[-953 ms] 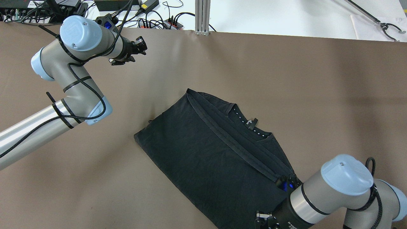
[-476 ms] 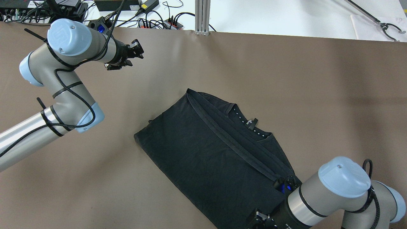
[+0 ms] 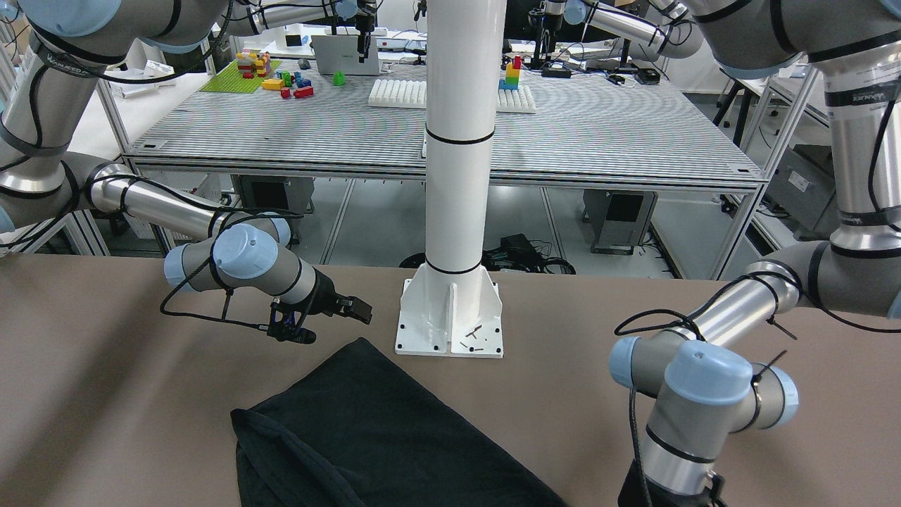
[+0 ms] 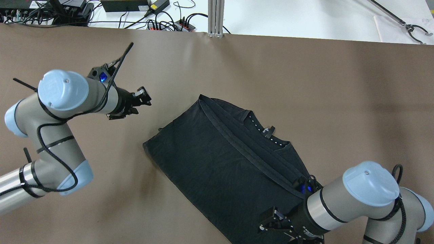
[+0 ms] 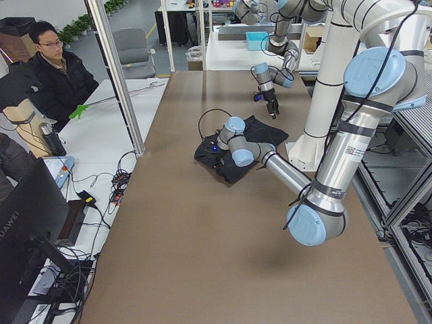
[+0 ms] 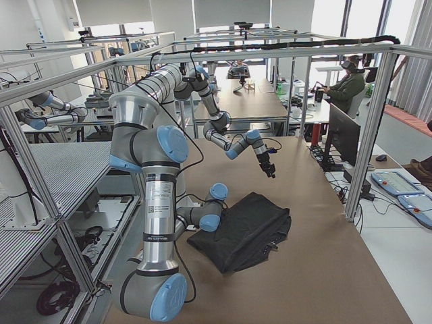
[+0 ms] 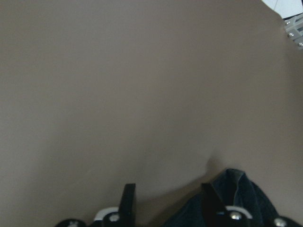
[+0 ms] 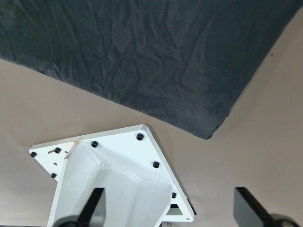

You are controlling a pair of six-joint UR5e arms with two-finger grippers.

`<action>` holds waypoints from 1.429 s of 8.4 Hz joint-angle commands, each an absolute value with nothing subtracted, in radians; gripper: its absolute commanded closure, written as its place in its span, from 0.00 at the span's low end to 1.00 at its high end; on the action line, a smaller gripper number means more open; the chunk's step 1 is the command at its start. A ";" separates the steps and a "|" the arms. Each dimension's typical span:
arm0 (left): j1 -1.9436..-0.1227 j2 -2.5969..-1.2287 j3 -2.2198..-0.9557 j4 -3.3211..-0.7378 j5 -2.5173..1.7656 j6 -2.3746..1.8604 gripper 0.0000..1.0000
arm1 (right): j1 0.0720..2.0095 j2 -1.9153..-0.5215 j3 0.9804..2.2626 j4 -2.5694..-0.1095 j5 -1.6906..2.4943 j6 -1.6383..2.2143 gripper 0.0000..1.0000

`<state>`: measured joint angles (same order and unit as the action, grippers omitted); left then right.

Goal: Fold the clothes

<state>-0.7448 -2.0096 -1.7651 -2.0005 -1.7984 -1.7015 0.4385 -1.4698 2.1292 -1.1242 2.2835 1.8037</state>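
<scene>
Clothes [image 3: 366, 429] lie folded on the brown worktop [image 3: 105, 394] in the front view, right tool [image 3: 354, 308] just beside their corner near the white pole base [image 3: 450, 320]. Overhead, left tool [image 4: 142, 97] hangs apart from the fabric. Wrist views show both tools spread, holding nothing.

Robotics lab: framed workbenches [image 3: 619, 127], many arms [image 3: 246, 264]

Just ahead of the right claw [image 8: 170, 203] we see the pole's base plate [image 8: 118, 161], which looks like glossy white-painted metal with dark bolts. Near that claw lies the black shirt [image 8: 142, 56]: thin, matt cloth, finely creased. Around the left claw [image 7: 168, 201] the table cover [image 7: 142, 85] looks smooth, matt and brown. Its fingers [image 7: 128, 198] are matt black, and the left arm [image 4: 64, 154] behind it is satin grey.
</scene>
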 commanded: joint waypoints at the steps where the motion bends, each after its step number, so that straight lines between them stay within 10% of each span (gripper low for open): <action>1: -0.614 -1.931 -1.787 -2.006 -1.737 -1.759 0.42 | 0.500 -1.434 2.126 -1.124 2.232 1.796 0.05; 12: -0.557 -1.934 -1.710 -2.008 -1.733 -1.832 0.43 | 0.500 -1.425 2.129 -1.126 2.148 1.805 0.05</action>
